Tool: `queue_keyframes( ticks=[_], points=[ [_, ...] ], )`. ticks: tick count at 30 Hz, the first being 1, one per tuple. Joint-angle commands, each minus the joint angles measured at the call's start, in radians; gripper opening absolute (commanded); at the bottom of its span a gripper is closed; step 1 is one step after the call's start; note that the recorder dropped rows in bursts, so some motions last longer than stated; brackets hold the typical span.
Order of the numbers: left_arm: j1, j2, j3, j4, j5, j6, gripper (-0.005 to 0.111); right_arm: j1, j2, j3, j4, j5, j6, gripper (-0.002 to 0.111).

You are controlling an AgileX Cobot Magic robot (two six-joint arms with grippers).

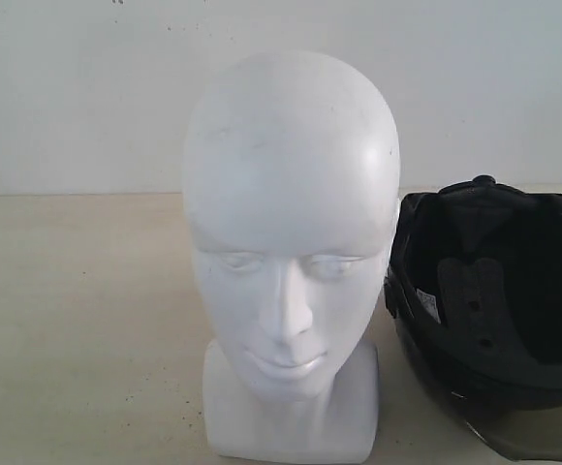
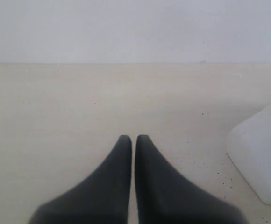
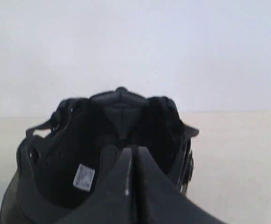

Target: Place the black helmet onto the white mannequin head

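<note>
The left gripper [image 2: 133, 139] and right gripper [image 3: 132, 150] are pinched closed, empty. Open the right one wide, then grab the helmet [image 3: 74, 144] by its rim, probably the nearest part.

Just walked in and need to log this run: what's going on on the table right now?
Nothing looks picked up yet. The white mannequin head stands bare on the table, and the black helmet lies beside it with its padded inside facing the exterior camera. The right gripper is shut and points into the helmet's opening; whether it touches is unclear. The left gripper, also shut, hovers near the head's base.
</note>
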State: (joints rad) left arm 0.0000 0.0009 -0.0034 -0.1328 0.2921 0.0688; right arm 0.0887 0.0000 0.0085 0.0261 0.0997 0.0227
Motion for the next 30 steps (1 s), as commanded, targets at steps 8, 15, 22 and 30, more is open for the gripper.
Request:
queue_keyframes(
  ticks=[8,15,22,30],
  points=[
    [-0.004,-0.001,0.003,0.002,-0.001,-0.008,0.004,0.002,0.0,-0.096,-0.005,-0.1,0.056,0.0],
    [-0.004,-0.001,0.003,0.002,-0.001,-0.008,0.004,0.002,0.0,-0.106,-0.005,-0.197,0.075,0.0],
    [-0.004,-0.001,0.003,0.002,-0.001,-0.008,0.004,0.002,0.0,-0.106,-0.005,-0.198,0.084,0.0],
    [-0.004,-0.001,0.003,0.002,-0.001,-0.008,0.004,0.002,0.051,-0.251,-0.005,0.13,0.1,0.0]
  ],
)
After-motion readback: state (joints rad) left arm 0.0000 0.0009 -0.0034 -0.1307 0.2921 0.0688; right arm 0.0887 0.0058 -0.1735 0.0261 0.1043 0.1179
